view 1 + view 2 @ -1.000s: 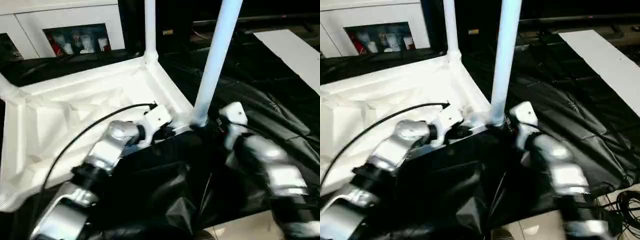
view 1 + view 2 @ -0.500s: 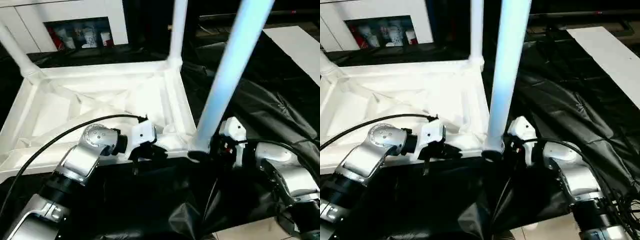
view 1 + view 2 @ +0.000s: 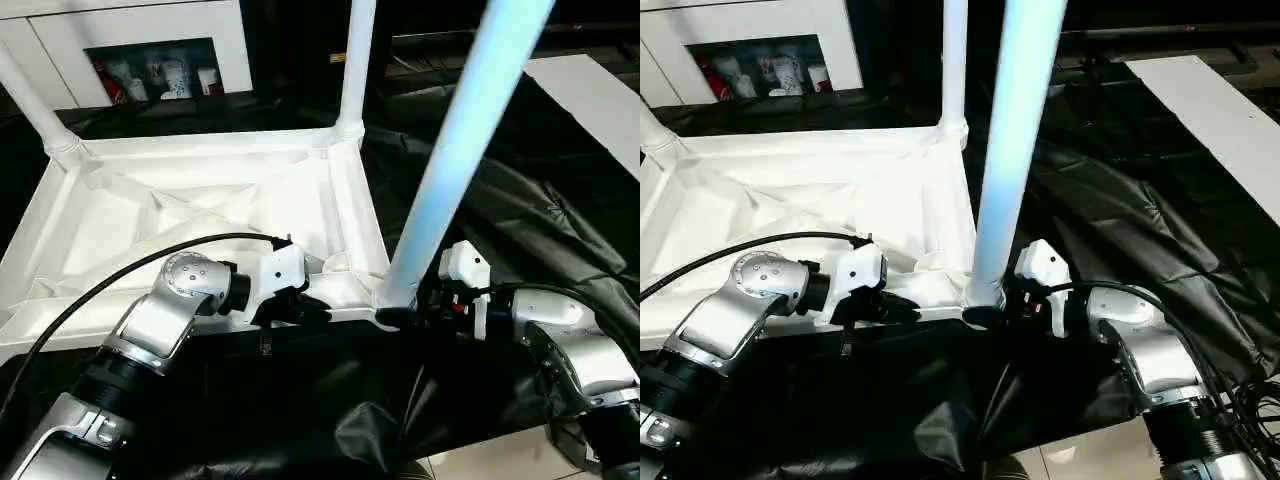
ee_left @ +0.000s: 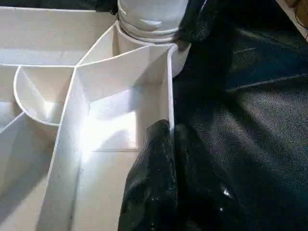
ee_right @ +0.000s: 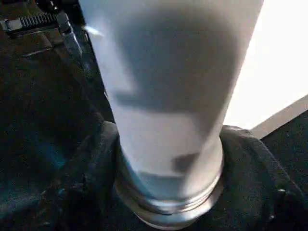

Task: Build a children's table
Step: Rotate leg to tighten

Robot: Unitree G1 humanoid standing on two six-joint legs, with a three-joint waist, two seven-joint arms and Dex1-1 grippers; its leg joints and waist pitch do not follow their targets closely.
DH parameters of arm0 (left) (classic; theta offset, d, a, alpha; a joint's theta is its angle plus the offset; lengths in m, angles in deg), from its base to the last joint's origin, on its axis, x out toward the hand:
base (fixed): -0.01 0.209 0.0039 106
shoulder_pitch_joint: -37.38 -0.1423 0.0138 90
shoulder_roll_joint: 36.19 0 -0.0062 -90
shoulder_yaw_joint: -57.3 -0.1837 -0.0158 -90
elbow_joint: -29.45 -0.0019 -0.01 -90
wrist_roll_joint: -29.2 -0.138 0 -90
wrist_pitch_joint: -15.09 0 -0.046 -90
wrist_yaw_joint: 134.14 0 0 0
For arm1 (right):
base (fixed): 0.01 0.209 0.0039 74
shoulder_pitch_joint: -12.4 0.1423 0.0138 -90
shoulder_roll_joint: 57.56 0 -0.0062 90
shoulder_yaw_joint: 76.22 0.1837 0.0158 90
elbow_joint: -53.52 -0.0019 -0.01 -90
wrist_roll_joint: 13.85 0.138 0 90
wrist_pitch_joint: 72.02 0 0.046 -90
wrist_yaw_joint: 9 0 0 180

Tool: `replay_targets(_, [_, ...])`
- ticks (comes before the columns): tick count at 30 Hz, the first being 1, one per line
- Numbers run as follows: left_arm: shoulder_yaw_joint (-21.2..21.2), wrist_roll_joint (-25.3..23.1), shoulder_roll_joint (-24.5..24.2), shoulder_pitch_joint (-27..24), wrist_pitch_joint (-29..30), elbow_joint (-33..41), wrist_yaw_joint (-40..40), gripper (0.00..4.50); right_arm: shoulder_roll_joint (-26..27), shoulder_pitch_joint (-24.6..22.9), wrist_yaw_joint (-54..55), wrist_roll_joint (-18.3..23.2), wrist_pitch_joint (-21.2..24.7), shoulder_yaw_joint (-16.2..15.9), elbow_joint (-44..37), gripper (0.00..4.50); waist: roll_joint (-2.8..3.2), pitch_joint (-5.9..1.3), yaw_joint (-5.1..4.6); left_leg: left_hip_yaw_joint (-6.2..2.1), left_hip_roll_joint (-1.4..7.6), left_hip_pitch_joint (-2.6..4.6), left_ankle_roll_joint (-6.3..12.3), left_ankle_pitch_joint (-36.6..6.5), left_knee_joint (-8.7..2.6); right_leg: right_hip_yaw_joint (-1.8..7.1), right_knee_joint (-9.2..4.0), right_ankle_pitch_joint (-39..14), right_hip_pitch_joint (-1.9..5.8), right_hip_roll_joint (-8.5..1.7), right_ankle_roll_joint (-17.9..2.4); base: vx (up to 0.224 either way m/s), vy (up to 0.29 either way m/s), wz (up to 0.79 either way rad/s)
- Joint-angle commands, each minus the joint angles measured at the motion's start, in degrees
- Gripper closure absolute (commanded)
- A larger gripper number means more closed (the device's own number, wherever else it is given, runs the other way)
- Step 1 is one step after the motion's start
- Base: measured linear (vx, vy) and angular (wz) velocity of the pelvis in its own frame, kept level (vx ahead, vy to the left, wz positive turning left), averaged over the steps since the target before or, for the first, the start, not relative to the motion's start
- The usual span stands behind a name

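Left eye view: the upturned tabletop (image 3: pixel 190 200) lies on black sheeting, the near leg (image 3: pixel 455 150) upright in its five-o'clock corner socket, so seating this leg looks in hand. Left wrist view: left gripper (image 4: pixel 171 132) pinches the tabletop's rim. Right wrist view: right gripper (image 5: pixel 168 192) brackets the leg's base, jaws apart with contact unclear; next, close on the leg and twist it in.

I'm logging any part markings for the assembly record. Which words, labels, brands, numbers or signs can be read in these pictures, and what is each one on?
No text can be read in these pictures.
Upturned tabletop and its legs: plain white, no marking.
Left gripper and right gripper: no label or number on them.
Items in the white cabinet behind: coloured packaging, print too small and blurred to read.
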Motion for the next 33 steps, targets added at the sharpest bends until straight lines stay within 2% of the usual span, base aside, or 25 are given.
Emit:
replay_targets(1, [-2.6, 1.1, 0.8, -1.3, 0.5, 0.6, -2.3, 4.50, 0.8, -0.6, 1.6, 0.0, 0.2, -0.1, 0.3, 1.76, -0.41, -3.35, 0.13, -0.02, 1.76, 0.29, 8.88, -0.8, -2.74, 2.54, -2.92, 5.0, 3.92, -3.70, -17.7, 0.000, 0.000, 0.00])
replay_targets(5, [-2.1, 0.3, 2.8, -0.7, 1.1, -1.4, 1.1, 4.50, 3.4, 0.2, 7.9, -2.2, 0.2, 0.8, 3.3, 1.80, -0.47, -3.02, -0.15, 0.00, 1.70, 0.29, 7.32, -3.1, -2.99, 2.49, -3.47, 0.6, 3.70, -3.68, -17.3, 0.000, 0.000, 0.00])
replay_targets(6, [-2.0, 0.3, 2.9, -0.6, 1.1, -1.5, 1.3, 4.50, 3.6, 0.2, 8.3, -2.3, 0.2, 0.9, 3.5, 1.80, -0.53, -2.88, -0.28, -0.04, 1.61, 0.37, 6.27, -5.2, -3.15, 2.43, -3.87, -3.5, 3.69, -3.71, -16.6, 0.000, 0.000, 0.00])
replay_targets(7, [-1.8, -0.1, 3.9, -0.3, 1.5, -2.5, 2.9, 4.50, 5.0, 0.6, 11.3, -2.8, 0.7, 1.5, 4.8, 1.80, -0.52, -2.83, -0.38, -0.01, 1.61, 0.39, 5.73, -5.9, -3.19, 2.48, -4.00, -5.2, 3.63, -3.73, -16.3, 0.000, 0.000, 0.00])
replay_targets(8, [-1.7, -1.1, 5.5, 0.4, 1.8, -4.5, 5.8, 4.50, 7.5, 1.2, 16.5, -3.5, 0.9, 2.7, 6.9, 1.81, -0.45, -2.57, -0.43, -0.11, 1.69, 0.50, 4.65, -7.8, -3.43, 2.48, -4.50, -9.4, 3.49, -3.84, -15.4, 0.000, 0.000, 0.00])
replay_targets(9, [-1.7, -1.2, 5.6, 0.4, 1.8, -4.5, 5.8, 4.50, 7.5, 1.2, 16.6, -3.5, 0.9, 2.7, 6.9, 1.81, -0.42, -2.43, -0.64, -0.09, 1.69, 0.58, 3.79, -8.7, -3.54, 2.57, -4.80, -12.2, 3.24, -3.83, -14.4, 0.000, 0.000, 0.00])
replay_targets(10, [-1.0, -3.5, 10.3, 2.7, 3.1, -9.9, 14.0, 4.50, 13.5, 2.1, 29.1, -5.1, 2.3, 5.1, 10.8, 1.81, -0.33, -2.23, -0.83, -0.03, 1.60, 0.61, 2.65, -9.4, -3.60, 2.66, -5.06, -14.6, 2.97, -3.74, -13.6, 0.000, 0.000, 0.00])
replay_targets(11, [-0.6, -4.3, 12.1, 3.6, 4.1, -11.9, 17.2, 4.50, 15.6, 2.3, 33.7, -5.8, 3.0, 5.8, 11.9, 1.81, -0.35, -1.86, -0.77, 0.02, 1.52, 0.92, 1.93, -10.9, -3.82, 2.64, -5.57, -17.6, 2.53, -3.75, -12.8, 0.000, 0.000, 0.00])
replay_targets(12, [-0.4, -4.6, 13.1, 4.0, 4.8, -12.9, 18.9, 4.50, 16.7, 2.3, 36.0, -6.2, 3.5, 6.1, 12.5, 1.81, -0.64, -1.91, -0.73, -0.33, 1.26, 1.08, 0.37, -12.9, -3.86, 2.58, -5.79, -22.7, 2.81, -3.94, -11.2, 0.000, 0.000, 0.00])
replay_targets(13, [-0.3, -4.6, 13.1, 4.1, 4.8, -13.0, 19.1, 4.50, 16.7, 2.3, 36.2, -6.2, 3.5, 6.1, 12.5, 1.81, -0.71, -2.16, -0.56, -0.54, 1.25, 1.09, 0.21, -12.8, -4.04, 2.67, -5.95, -24.4, 2.99, -4.07, -9.7, 0.000, 0.000, 0.00])
replay_targets(15, [0.2, -5.2, 14.7, 5.0, 5.4, -14.9, 22.3, 4.50, 18.2, 2.5, 39.8, -7.3, 3.5, 6.3, 13.4, 1.82, -0.59, -1.99, -0.58, -0.49, 1.38, 1.13, 0.85, -13.4, -4.25, 2.72, -6.16, -23.7, 2.61, -3.92, -9.1, 0.000, 0.000, 0.00])
replay_targets(16, [0.8, -6.6, 17.7, 6.9, 5.5, -19.4, 28.1, 4.50, 21.7, 3.1, 47.5, -8.8, 3.5, 7.3, 14.9, 1.82, -0.53, -1.90, -0.63, -0.50, 1.31, 1.05, 0.90, -13.7, -4.42, 2.65, -6.34, -24.2, 2.50, -3.78, -8.5, 0.000, 0.000, 0.00])
replay_targets(18, [0.9, -7.1, 18.7, 7.6, 5.3, -21.1, 30.2, 4.50, 23.1, 3.3, 50.2, -9.3, 3.5, 7.6, 15.4, 1.82, -0.40, -2.12, -0.60, -0.56, 1.24, 1.40, 0.34, -14.1, -4.45, 2.73, -6.53, -24.9, 2.30, -4.01, -8.1, 0.000, 0.000, 0.00])
replay_targets(19, [0.9, -7.2, 18.8, 7.7, 5.2, -21.4, 30.5, 4.50, 23.3, 3.4, 50.5, -9.3, 3.4, 7.6, 15.5, 1.82, -0.46, -2.23, -0.61, -0.64, 1.29, 1.32, 0.32, -13.9, -4.54, 2.67, -6.46, -24.0, 2.51, -3.92, -8.1, 0.000, 0.000, 0.00])
replay_targets(21, [0.9, -8.0, 19.8, 8.5, 4.2, -23.2, 32.3, 4.50, 24.9, 3.9, 52.0, -9.5, 2.4, 7.3, 16.2, 1.82, -0.30, -2.13, -0.49, -0.59, 1.45, 1.14, 0.86, -13.8, -4.75, 2.73, -6.40, -20.6, 2.43, -3.84, -8.5, 0.000, 0.000, 0.00])
replay_targets(24, [0.7, -8.2, 19.9, 8.5, 3.9, -23.4, 32.1, 4.50, 25.5, 4.1, 51.7, -8.7, 1.6, 7.5, 16.2, 1.82, -0.31, -1.85, -0.54, -0.76, 1.42, 1.08, 1.07, -16.4, -5.07, 2.66, -6.70, -24.0, 2.41, -4.04, -7.9, 0.000, 0.000, 0.00])
replay_targets(25, [0.5, -8.8, 20.0, 8.5, 2.6, -23.7, 30.8, 4.50, 26.4, 4.0, 49.7, -8.0, -0.2, 8.0, 15.2, 1.26, -0.19, -1.86, -0.53, -0.81, 1.41, 1.14, 1.11, -17.2, -5.11, 2.68, -7.00, -26.0, 2.37, -4.22, -7.3, 0.000, 0.000, 0.00])
replay_targets(26, [0.3, -8.9, 19.9, 8.4, 2.2, -23.6, 30.2, 4.50, 26.4, 3.8, 48.7, -7.7, -0.8, 8.1, 14.5, 1.12, -0.16, -1.94, -0.50, -0.84, 1.45, 1.21, 1.20, -17.4, -5.12, 2.70, -7.17, -26.6, 2.36, -4.35, -7.0, 0.000, 0.000, 0.00])
replay_targets(27, [-0.4, -8.8, 19.3, 7.7, 1.6, -22.2, 27.7, 4.50, 25.9, 2.8, 45.0, -6.1, -2.4, 8.1, 11.1, 1.12, -0.26, -2.15, -0.41, -0.82, 1.55, 1.25, 1.44, -16.4, -5.18, 2.69, -7.16, -25.7, 2.50, -4.38, -6.9, 0.000, 0.000, 0.00])
replay_targets(28, [-0.4, -8.8, 19.2, 7.7, 1.6, -22.2, 27.6, 4.50, 25.9, 2.8, 45.0, -6.1, -2.4, 8.1, 11.0, 1.09, -0.32, -2.33, -0.25, -0.70, 1.68, 1.10, 2.23, -14.2, -5.17, 2.75, -6.97, -21.8, 2.75, -4.32, -7.4, 0.000, 0.000, 0.00])
replay_targets(30, [-0.8, -8.7, 18.8, 7.5, 0.3, -21.7, 26.5, 4.50, 24.9, 2.4, 43.2, -5.4, -2.2, 7.7, 9.4, 0.78, -0.26, -2.16, -0.41, -0.72, 1.79, 0.62, 2.92, -12.7, -5.35, 2.56, -6.56, -18.5, 2.97, -4.14, -8.7, 0.000, 0.000, 0.00])
replay_targets(33, [-1.0, -8.6, 18.4, 7.2, 0.0, -21.0, 25.8, 4.50, 23.4, 2.0, 42.3, -4.9, -1.5, 8.1, 7.7, 0.66, -0.32, -2.29, -0.41, -0.51, 1.65, 0.66, 3.20, -12.0, -5.08, 2.59, -6.64, -19.2, 3.03, -4.31, -9.4, 0.000, 0.000, 0.00])
